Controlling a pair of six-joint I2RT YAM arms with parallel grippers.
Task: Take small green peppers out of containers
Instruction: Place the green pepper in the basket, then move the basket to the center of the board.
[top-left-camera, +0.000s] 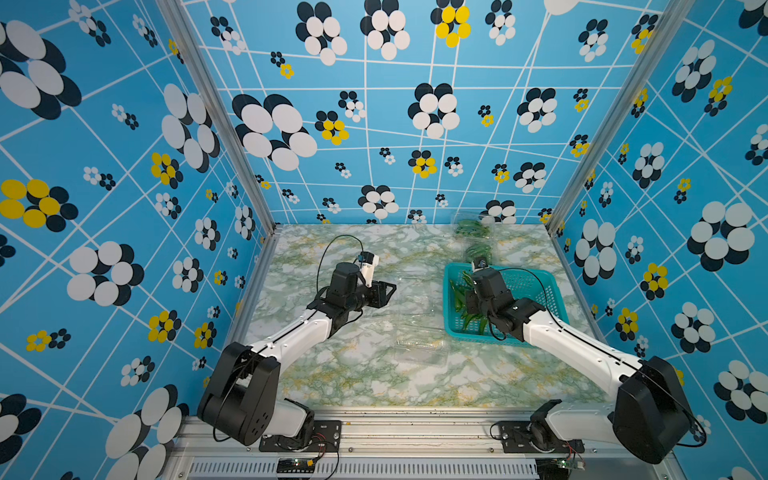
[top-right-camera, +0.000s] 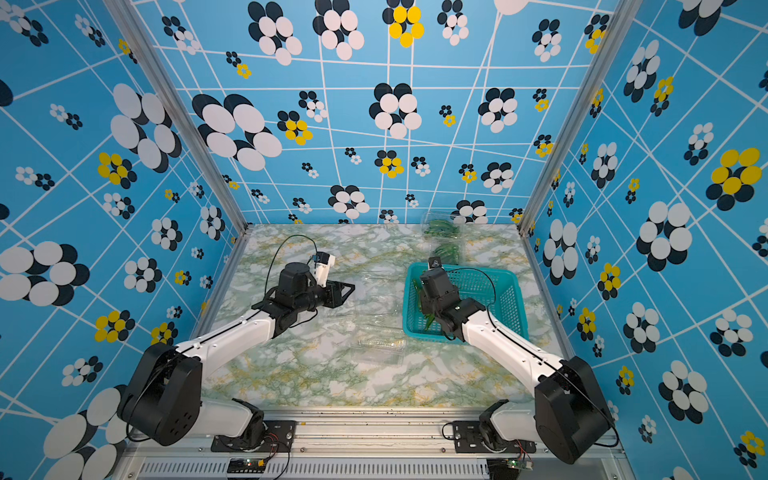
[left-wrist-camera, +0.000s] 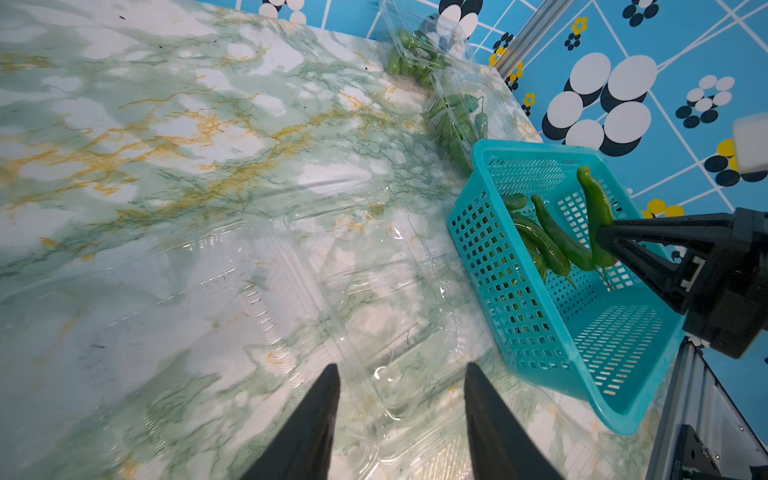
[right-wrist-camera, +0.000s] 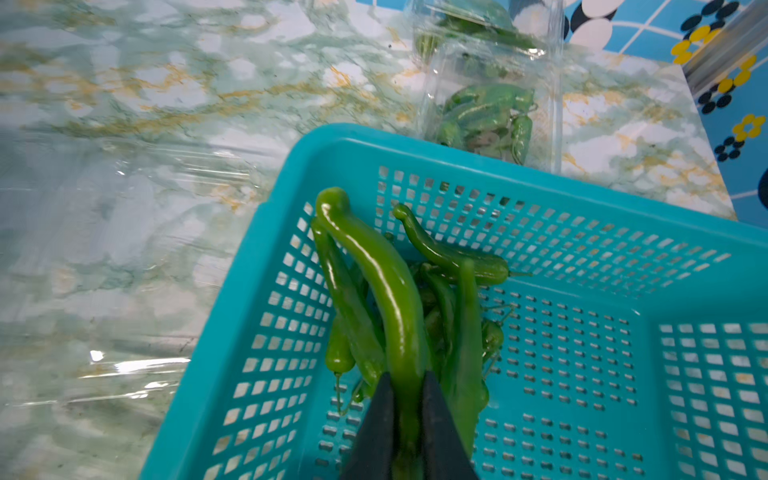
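My right gripper (right-wrist-camera: 409, 376) is over the teal basket (right-wrist-camera: 457, 153), shut on one small green pepper (right-wrist-camera: 386, 282) that sticks out past its fingertips. From the left wrist view that pepper (left-wrist-camera: 598, 203) stands up from the right gripper (left-wrist-camera: 600, 237). Several more peppers (right-wrist-camera: 453, 257) lie in the basket's corner. Two clear containers (top-left-camera: 471, 228) (top-left-camera: 478, 251) with peppers inside sit at the table's back, behind the basket. My left gripper (left-wrist-camera: 401, 365) is open with nothing between its fingers, above an empty clear container (left-wrist-camera: 374, 332).
In both top views empty clear containers (top-left-camera: 422, 347) (top-right-camera: 380, 345) lie mid-table between the arms, hard to see on the marbled top. The basket (top-left-camera: 453, 299) stands near the right wall. Metal frame posts rise at the back corners.
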